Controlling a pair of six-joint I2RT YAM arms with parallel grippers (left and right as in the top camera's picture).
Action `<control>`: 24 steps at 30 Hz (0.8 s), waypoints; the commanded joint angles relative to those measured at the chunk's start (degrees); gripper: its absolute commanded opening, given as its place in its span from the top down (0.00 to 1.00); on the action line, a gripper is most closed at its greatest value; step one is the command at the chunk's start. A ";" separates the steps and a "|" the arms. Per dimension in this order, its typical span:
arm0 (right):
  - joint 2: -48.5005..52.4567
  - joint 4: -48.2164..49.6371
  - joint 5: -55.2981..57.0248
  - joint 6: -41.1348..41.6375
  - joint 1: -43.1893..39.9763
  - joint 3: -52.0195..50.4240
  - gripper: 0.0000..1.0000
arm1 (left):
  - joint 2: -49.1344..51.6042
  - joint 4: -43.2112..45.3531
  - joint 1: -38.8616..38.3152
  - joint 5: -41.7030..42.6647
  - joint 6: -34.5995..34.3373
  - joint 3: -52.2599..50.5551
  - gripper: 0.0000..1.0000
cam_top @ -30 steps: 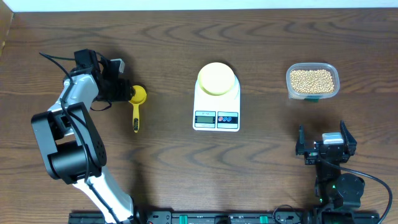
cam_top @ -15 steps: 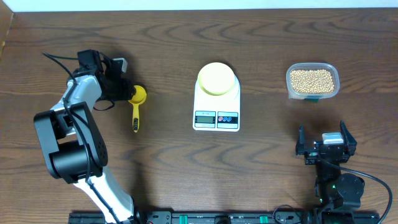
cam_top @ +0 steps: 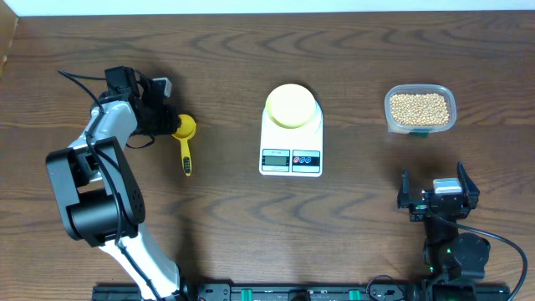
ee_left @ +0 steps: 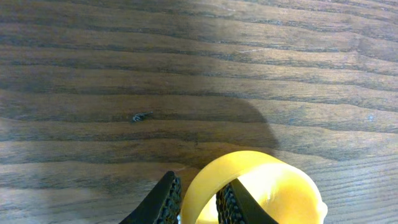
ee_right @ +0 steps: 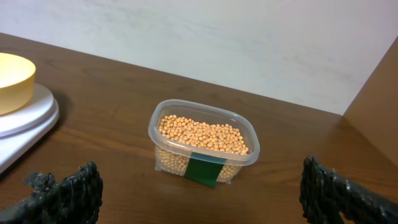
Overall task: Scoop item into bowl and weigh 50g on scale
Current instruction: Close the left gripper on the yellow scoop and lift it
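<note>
On the left of the counter (cam_top: 351, 226), your left gripper (ee_left: 198, 198) is low over the yellow scoop (cam_top: 187, 127). Its jaws are narrow and are closing on the cup's rim, one finger (ee_left: 163, 200) outside the wall and the other inside. The scoop lies flat on the wood, with its handle pointing toward your side of the counter.

In the middle is the white scale (cam_top: 291, 144), its display (cam_top: 275, 159) and buttons on the near edge. The digits are too small to read. The pale yellow-green bowl (cam_top: 292, 105) sits upright on the platform.

Further right, the clear tub (ee_right: 152, 127) stands on the counter, well apart from the scale. The beans (ee_right: 202, 134) fill it almost to the rim.

Your right gripper (cam_top: 435, 184) is nearer to you than the tub. Its jaws are spread wide and hold nothing, and they face the tub.
</note>
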 commanded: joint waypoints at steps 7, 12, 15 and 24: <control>-0.44 -0.22 0.07 -0.48 0.09 -0.09 0.01 | 0.74 -2.29 0.00 -0.90 -3.13 -1.40 0.77; -0.44 -0.22 0.07 -0.48 0.09 -0.07 0.01 | 0.74 -2.23 0.00 -1.01 -3.13 -1.51 0.77; -0.44 -0.22 0.07 -0.48 0.09 -0.07 0.01 | 0.74 -2.23 0.00 -1.01 -3.13 -1.51 0.92; -0.44 -0.22 0.07 -0.48 0.09 -0.09 0.01 | -10.38 -0.85 0.04 -0.94 -15.54 -1.01 0.92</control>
